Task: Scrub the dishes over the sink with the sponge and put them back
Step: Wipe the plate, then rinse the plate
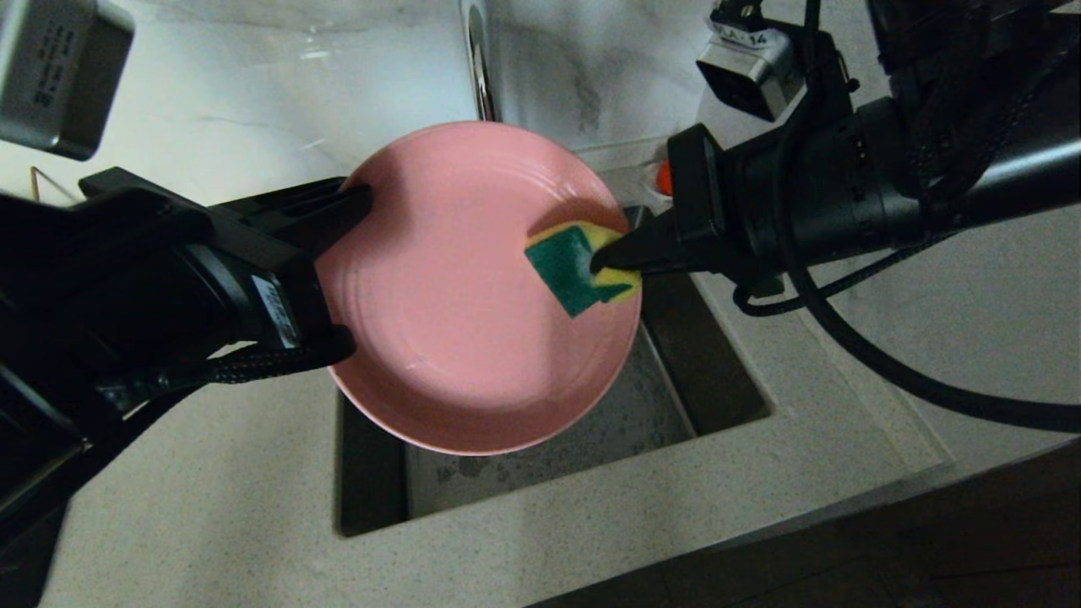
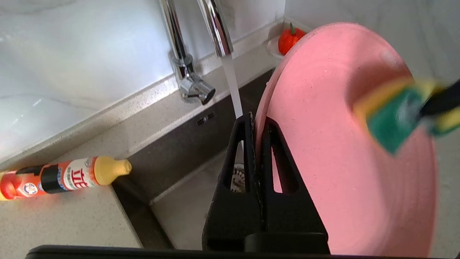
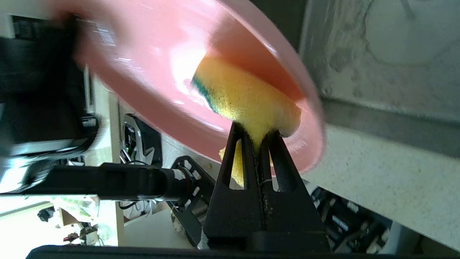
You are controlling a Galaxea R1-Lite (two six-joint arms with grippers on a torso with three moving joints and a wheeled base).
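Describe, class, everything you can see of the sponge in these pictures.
The sponge is a small rectangular pad, soft yellow foam on one face, dark green scouring layer on the other. The right gripper is shut on one edge, squeezing the foam between its fingertips. It lies against the inner face of the pink plate, near the rim on the robot's right, with the green face up in the head view. The left gripper holds that plate tilted over the sink.

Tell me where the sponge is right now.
In the head view, the sponge is pinched in the right gripper, pressed against the pink plate's right side above the sink.
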